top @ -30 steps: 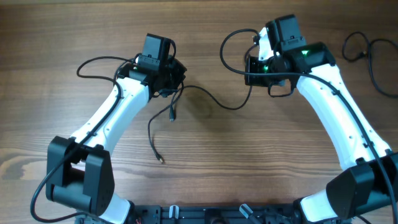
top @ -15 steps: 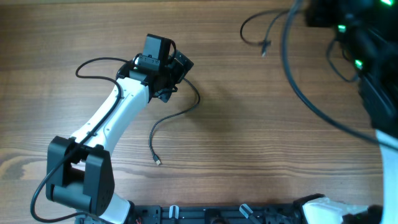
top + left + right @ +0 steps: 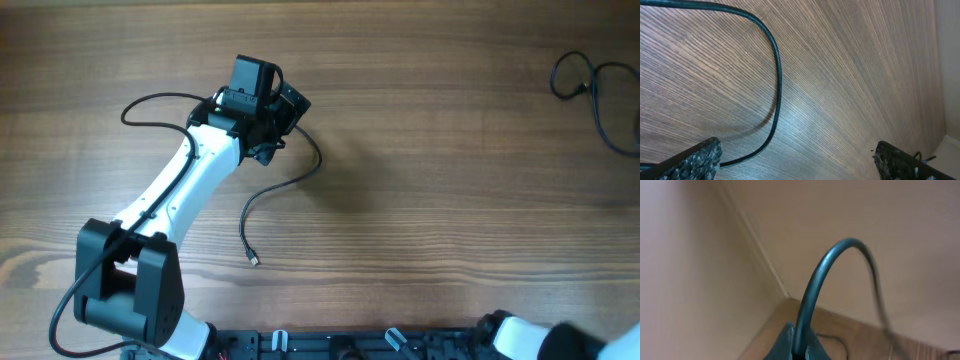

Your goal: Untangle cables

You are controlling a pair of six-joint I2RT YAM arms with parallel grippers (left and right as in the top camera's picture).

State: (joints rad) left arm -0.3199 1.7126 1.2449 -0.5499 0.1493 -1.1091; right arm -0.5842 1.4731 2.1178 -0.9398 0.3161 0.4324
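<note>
One thin black cable [image 3: 290, 180] lies loose on the wooden table, curving from beside my left gripper [image 3: 284, 127] down to its small metal plug [image 3: 255, 261]. In the left wrist view that cable [image 3: 778, 85] runs over the wood and passes close to the left finger [image 3: 692, 161]. My left gripper [image 3: 797, 164] stands wide open with nothing held between its fingers. My right gripper [image 3: 799, 347] is out of the overhead view. In its wrist view it is shut on another dark cable [image 3: 815, 287], which arches up from between the fingers.
A further black cable loop [image 3: 592, 82] lies at the table's far right edge. The left arm's own thicker wire [image 3: 150, 100] loops out to its left. Part of the right arm's base [image 3: 530, 338] shows at the bottom right. The right wrist view faces a beige wall.
My left gripper has opened and let go of its cable, which now lies on the table. The right arm has lifted out of the overhead view with the other cable in it.
</note>
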